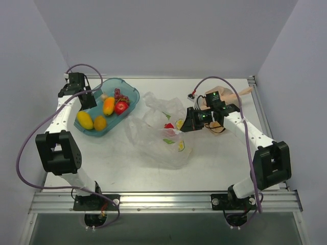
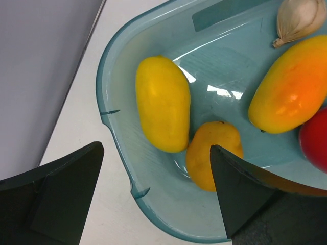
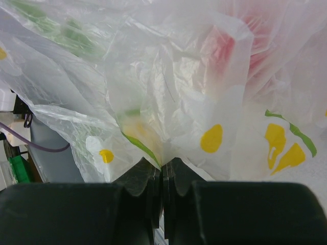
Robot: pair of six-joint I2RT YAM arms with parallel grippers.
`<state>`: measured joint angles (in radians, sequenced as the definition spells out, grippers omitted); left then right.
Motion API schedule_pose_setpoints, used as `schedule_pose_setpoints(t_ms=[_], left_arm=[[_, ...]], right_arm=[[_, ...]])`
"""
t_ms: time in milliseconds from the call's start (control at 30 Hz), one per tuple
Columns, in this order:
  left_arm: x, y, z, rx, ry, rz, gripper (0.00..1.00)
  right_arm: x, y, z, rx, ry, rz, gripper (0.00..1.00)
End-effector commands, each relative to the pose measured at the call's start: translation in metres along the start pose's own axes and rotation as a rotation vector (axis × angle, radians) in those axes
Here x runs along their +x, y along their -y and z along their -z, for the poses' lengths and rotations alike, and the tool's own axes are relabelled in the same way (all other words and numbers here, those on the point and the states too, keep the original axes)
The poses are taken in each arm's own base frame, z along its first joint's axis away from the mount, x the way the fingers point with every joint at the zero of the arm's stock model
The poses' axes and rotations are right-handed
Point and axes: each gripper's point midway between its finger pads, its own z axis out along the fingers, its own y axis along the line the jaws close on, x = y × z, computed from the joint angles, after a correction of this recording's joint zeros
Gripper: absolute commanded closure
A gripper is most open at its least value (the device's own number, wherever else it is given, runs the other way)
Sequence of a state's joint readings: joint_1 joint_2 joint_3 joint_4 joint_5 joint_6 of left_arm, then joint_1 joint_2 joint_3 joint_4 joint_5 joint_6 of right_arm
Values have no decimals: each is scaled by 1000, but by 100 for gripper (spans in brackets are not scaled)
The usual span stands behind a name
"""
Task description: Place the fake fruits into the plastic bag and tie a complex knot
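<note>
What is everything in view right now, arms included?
table: one, white, underneath.
tray: one, teal, table's left.
fake fruits: four, yellow, two orange, red, in tray.
garlic: one, whitish, in tray.
grape-like cluster: one, dark red, tray's far end.
plastic bag: one, clear, table centre; red, yellow, green patches show.
orange bag: one, peach-orange, table's right.
left gripper: one, black, open above tray.
right gripper: one, black, shut on plastic bag.

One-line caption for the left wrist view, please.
Open left gripper poised over the teal tray, above a yellow fruit and a smaller orange fruit.
</note>
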<state>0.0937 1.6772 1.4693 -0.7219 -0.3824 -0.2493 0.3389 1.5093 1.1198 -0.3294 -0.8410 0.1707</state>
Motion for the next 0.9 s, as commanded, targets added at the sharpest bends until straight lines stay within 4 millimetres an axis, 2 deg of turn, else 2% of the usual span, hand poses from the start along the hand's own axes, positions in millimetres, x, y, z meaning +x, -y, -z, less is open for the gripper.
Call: schedule_pose_setpoints(t_ms=[0,100,400,867], left_arm=[[-22,2,-9,-32,49,46,3],[-23,9,-21,-31,32,54,3],[-2,13,-60,-101,-44,61,3],[21,33,-95,-67,-140,122,3]], right_arm=[[-5,-7,11,-3,22,31,100],[-5,-6,10,1,20,28,100],[-3,-4,9,-1,11,23,100],[-5,-1,9,4,11,16,100]])
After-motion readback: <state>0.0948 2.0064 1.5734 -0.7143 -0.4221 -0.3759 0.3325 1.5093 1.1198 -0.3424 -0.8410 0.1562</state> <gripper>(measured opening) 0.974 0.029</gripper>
